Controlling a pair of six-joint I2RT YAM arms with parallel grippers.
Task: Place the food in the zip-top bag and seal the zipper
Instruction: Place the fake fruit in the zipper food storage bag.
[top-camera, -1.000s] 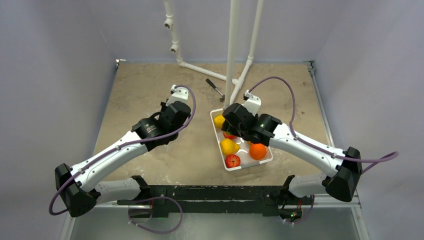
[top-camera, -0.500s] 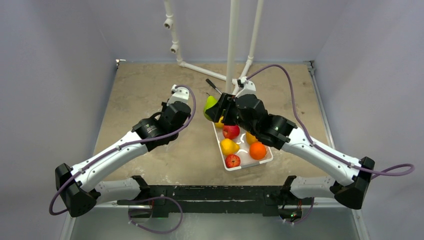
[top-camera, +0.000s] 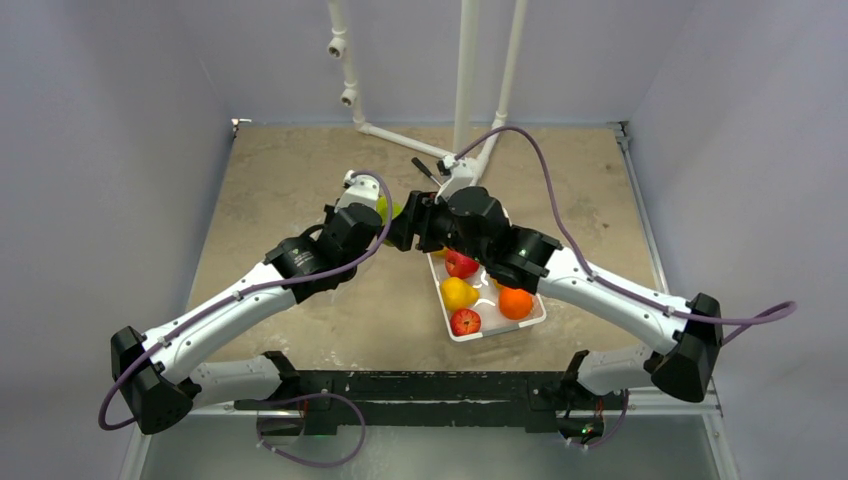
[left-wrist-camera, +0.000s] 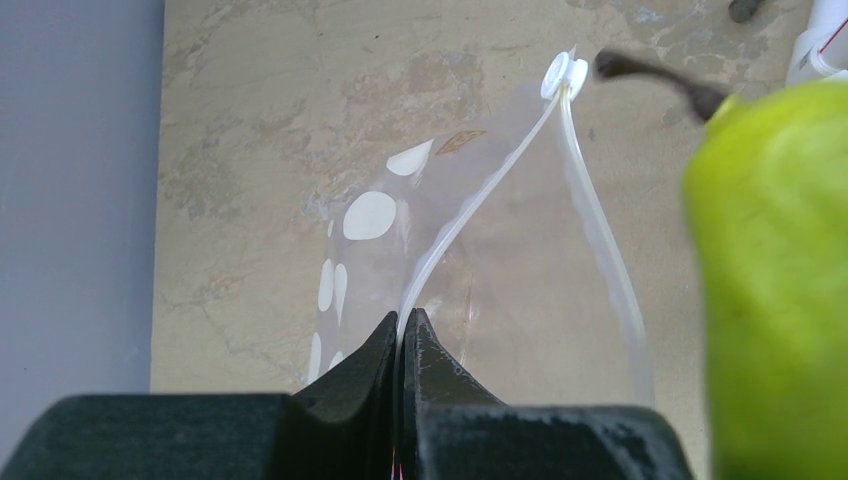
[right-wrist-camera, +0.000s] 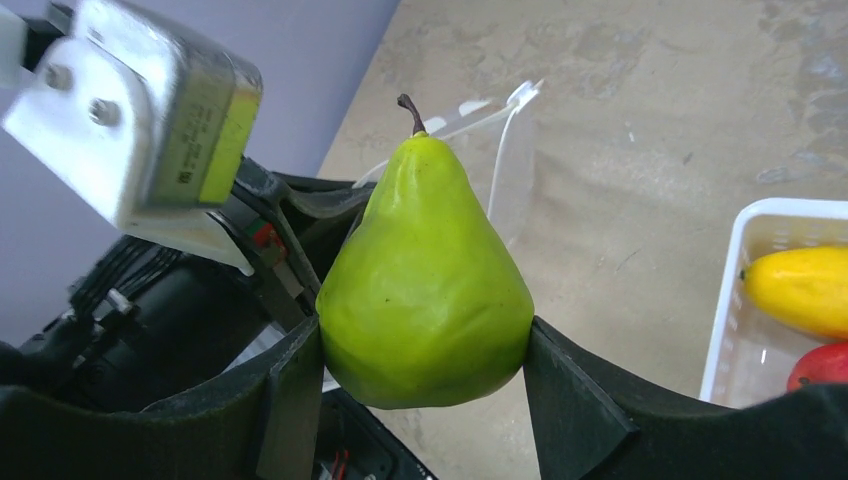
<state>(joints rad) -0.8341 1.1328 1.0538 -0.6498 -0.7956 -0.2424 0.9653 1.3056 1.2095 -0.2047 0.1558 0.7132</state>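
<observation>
My right gripper (right-wrist-camera: 425, 350) is shut on a green pear (right-wrist-camera: 425, 280) and holds it off the table, right beside my left gripper (top-camera: 374, 212). A sliver of the pear (top-camera: 385, 208) shows between the two wrists from above. My left gripper (left-wrist-camera: 403, 325) is shut on the pale zipper strip (left-wrist-camera: 470, 215) of the clear zip-top bag (left-wrist-camera: 500, 270), whose mouth gapes open; the pear (left-wrist-camera: 775, 260) hangs at its right. The white tray (top-camera: 530, 318) holds a red apple (top-camera: 460, 264), a lemon (top-camera: 458, 293), an orange (top-camera: 516, 302) and another red fruit (top-camera: 465, 322).
A white pipe frame (top-camera: 465, 80) stands at the back of the table, with a black-handled tool (top-camera: 425, 170) beside it. The left arm's wrist and camera block (right-wrist-camera: 140, 120) sit close on the pear's left. Grey walls close both sides.
My right arm lifted the green pear out of the tray and carried it left to the bag mouth at my left gripper. The left arm has held still.
</observation>
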